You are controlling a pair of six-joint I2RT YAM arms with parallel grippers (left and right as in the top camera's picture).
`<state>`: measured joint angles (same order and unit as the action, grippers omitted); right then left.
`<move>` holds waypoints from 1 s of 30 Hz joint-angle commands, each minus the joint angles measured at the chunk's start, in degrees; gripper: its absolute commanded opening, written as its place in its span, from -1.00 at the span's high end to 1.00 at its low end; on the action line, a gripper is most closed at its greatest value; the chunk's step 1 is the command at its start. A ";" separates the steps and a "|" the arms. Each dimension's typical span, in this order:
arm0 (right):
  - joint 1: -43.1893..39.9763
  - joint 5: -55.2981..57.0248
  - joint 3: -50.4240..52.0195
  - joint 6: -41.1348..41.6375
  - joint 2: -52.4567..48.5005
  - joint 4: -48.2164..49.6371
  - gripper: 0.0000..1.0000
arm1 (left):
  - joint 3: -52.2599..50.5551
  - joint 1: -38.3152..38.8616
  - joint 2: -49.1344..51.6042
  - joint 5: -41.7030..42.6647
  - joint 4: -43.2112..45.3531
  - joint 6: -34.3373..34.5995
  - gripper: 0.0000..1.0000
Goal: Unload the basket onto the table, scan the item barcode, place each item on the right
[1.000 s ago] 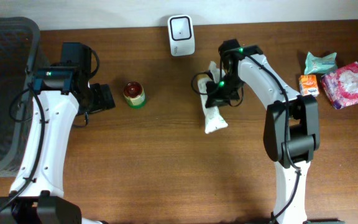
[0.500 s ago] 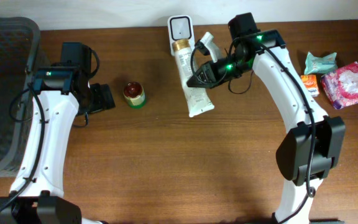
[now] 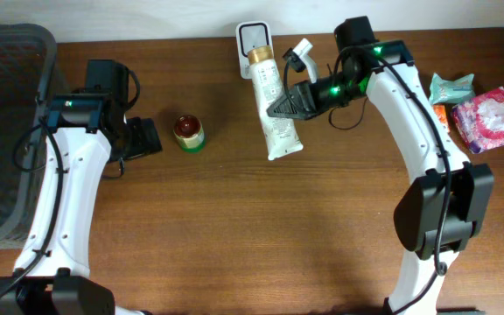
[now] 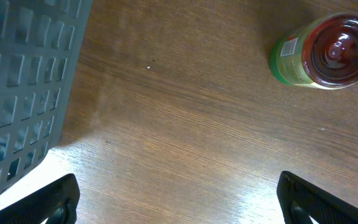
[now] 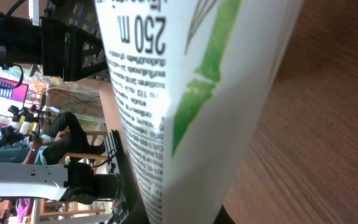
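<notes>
**One soft tube held up at the scanner, barcode out of sight**

One white tube (image 3: 272,109) hangs above the bench (image 3: 234,245), pinched at mid-body by the right pincer (image 3: 291,105). Its gold cap (image 3: 259,56) lies against the lower edge of the scanner (image 3: 253,35) as seen from overhead. The left pincer (image 3: 147,138) is spread wide and holds nothing, well above the wood near a red-lidded jar (image 3: 189,133), with the basket (image 3: 46,52) on its far side.

The tube looks like glossy, squeezable plastic: probably light, yielding under pressure and apt to slip or twist. A grip across the flat width at mid-body seems sound. The shoulder by the cap should be stiffer, and the crimped tail floppier.

No barcode shows in any view. The right wrist camera is filled by the tube's printed side (image 5: 166,93), with a volume mark and small print too fine to read, and its own fingertips just show at the bottom edge, either side of it. Whether the code faces the scanner window cannot be told.
</notes>
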<state>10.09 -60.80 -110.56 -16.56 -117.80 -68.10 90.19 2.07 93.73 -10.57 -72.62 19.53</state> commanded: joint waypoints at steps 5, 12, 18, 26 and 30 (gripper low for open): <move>0.02 -4.59 -1.36 -0.37 1.81 -0.28 0.92 | -0.15 -0.37 -0.85 -0.66 -0.09 0.17 -0.98; 0.02 -4.79 -1.36 -0.59 1.81 -0.26 0.92 | -0.15 -0.37 -0.85 -0.66 -0.09 0.17 -0.98; 0.02 -4.79 -1.29 -0.57 1.81 -0.31 0.92 | -0.17 -0.37 -0.85 -0.66 -0.09 0.17 -0.98; 0.02 -4.72 -1.20 -0.57 1.81 -1.11 0.92 | -0.17 -0.44 -0.85 -0.66 -0.09 0.17 -0.98; 0.02 -4.52 -1.20 -0.57 1.81 -1.77 0.92 | -0.17 -0.37 -0.85 -0.66 -0.07 0.17 -0.98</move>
<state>10.04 -61.63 -110.56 -16.56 -117.80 -69.78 90.19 2.07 93.73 -10.59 -72.64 19.53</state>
